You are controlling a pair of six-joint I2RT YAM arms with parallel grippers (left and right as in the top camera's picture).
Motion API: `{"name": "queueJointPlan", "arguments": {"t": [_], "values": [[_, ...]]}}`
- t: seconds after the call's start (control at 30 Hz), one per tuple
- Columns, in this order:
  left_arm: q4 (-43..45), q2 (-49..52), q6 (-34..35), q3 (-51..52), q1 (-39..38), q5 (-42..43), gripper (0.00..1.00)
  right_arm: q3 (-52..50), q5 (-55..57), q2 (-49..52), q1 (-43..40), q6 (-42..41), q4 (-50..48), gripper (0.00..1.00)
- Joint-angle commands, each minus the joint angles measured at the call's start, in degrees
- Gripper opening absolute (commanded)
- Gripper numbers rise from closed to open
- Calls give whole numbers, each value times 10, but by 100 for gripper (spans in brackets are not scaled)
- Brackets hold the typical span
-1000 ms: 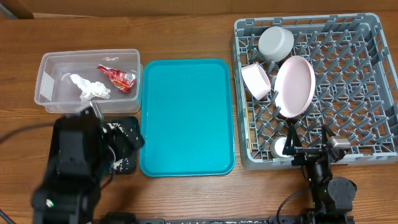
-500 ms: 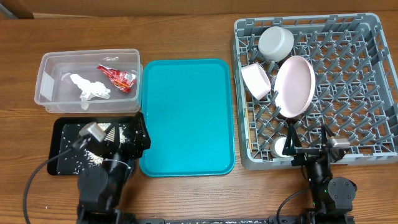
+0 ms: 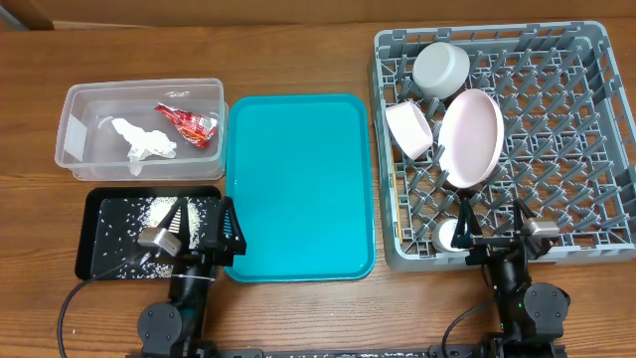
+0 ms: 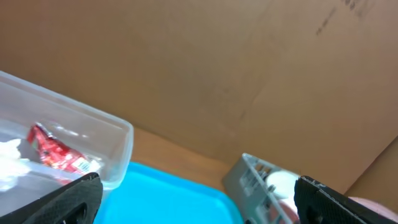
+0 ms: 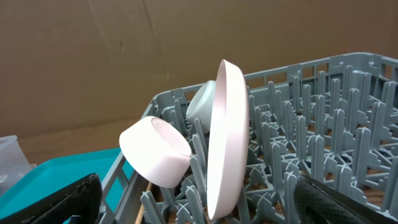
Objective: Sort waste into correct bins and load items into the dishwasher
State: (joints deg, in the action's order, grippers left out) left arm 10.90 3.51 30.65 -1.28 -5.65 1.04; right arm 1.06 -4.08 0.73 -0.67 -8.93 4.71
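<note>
White tissue (image 3: 142, 139), red wrapper (image 3: 187, 121) in clear tub (image 3: 139, 87), rice (image 3: 159, 209) in black tray (image 3: 99, 224)

The table (image 3: 298, 50) is grained wood. The tub (image 3: 79, 149) is clear glossy plastic, the teal tray (image 3: 298, 189) smooth plastic, the dish rack (image 3: 576, 129) matt grey plastic.

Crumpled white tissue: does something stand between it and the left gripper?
The crumpled white tissue lies inside the clear rectangular plastic tub, whose near wall and the shallow black tray with rice grains lie between it and the open left gripper. The tub has no lid, so nothing blocks it from above.
</note>
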Motion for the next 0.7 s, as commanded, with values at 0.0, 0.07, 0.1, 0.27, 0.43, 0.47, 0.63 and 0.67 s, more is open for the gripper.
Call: {"name": "queueJointPlan", "arguments": {"t": [0.0, 0.07, 0.1, 0.27, 0.43, 0.47, 0.63, 0.67], "values": [[-35, -34, -90, 10, -4, -1, 100, -6, 1, -6, -2, 4, -3, 100], [-60, -33, -124, 10, -4, -1, 100, -6, 1, -6, -2, 4, -3, 100], [-75, -33, -141, 10, -4, -1, 100, -6, 1, -6, -2, 4, -3, 100], [-154, -33, -256, 10, -4, -1, 100, -6, 1, -6, -2, 4, -3, 100], [-154, -33, -358, 10, -4, -8, 100, -6, 1, -6, -2, 4, -3, 100], [-154, -33, -366, 10, -4, -10, 100, -6, 1, -6, -2, 4, -3, 100], [-153, -33, -367, 10, -4, -8, 100, -6, 1, -6, -2, 4, -3, 100], [-153, -33, -367, 10, -4, -8, 100, -6, 1, -6, -2, 4, -3, 100]]}}
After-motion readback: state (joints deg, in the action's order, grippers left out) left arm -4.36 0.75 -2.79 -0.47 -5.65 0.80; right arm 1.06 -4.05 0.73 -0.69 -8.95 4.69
